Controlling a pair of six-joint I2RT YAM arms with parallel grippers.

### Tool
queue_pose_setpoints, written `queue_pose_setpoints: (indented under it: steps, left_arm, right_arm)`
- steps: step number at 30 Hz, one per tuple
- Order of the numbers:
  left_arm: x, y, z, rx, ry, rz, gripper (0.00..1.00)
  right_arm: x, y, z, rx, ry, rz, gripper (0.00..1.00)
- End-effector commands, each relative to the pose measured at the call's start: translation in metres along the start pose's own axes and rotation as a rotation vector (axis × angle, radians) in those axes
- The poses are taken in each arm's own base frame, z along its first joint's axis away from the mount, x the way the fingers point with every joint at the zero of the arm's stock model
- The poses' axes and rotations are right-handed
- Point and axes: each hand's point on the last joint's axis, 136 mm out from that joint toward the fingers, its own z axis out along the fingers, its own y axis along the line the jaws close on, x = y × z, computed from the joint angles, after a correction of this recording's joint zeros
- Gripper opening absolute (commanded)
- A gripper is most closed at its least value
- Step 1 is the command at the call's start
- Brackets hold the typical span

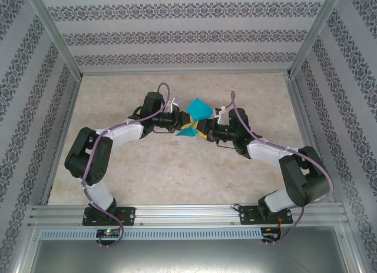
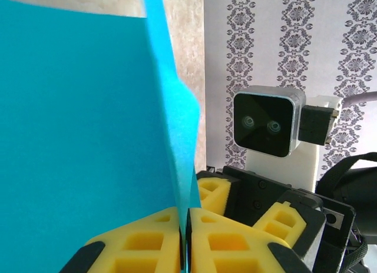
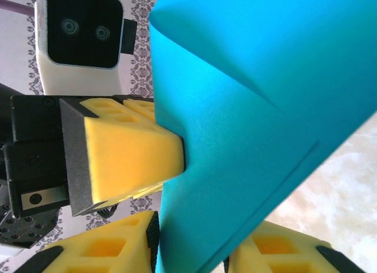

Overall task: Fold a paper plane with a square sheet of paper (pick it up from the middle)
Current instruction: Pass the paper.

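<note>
The left gripper point(image 2: 184, 226) pinched the partly folded square sheet of paper point(image 2: 76, 120) above the counter point(image 1: 177, 173), flaps fanning toward one o'clock; the right gripper point(image 3: 191, 252) straddled it, grip unclear. Mid-fold, seemingly; next, a firm, aligned crease.

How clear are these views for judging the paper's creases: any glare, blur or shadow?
Top external: even light, sharp, but the paper is small there. Left wrist: paper very near the lens, its edges soft. Right wrist: creases show as faint shade lines, no glare; the table behind is washed out.
</note>
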Motion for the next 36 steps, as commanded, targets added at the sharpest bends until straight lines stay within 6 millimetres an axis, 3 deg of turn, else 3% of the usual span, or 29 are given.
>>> queue_pose_setpoints:
  steps: [1, 9, 16, 22, 28, 36]
  left_arm:
    - [0.005, -0.006, 0.003, 0.027, 0.018, 0.042, 0.15]
    - [0.006, -0.011, 0.003, 0.045, 0.031, 0.047, 0.21]
    - [0.008, -0.01, 0.001, 0.026, 0.043, 0.054, 0.34]
    - [0.008, -0.014, -0.002, 0.001, 0.053, 0.082, 0.45]
    - [0.005, -0.012, -0.012, -0.044, 0.048, 0.102, 0.57]
    - [0.001, -0.017, -0.037, -0.078, 0.009, 0.15, 0.72]
  right_arm:
    - [-0.003, 0.001, -0.008, 0.001, -0.026, -0.024, 0.3]
    - [-0.004, 0.001, -0.007, 0.003, -0.019, -0.023, 0.21]
    - [-0.001, -0.002, -0.009, 0.039, -0.008, -0.042, 0.12]
    - [0.003, -0.018, -0.02, 0.195, 0.011, -0.097, 0.07]
    - [0.007, -0.048, -0.051, 0.503, 0.043, -0.19, 0.02]
    - [-0.002, -0.081, -0.124, 1.093, 0.087, -0.363, 0.0]
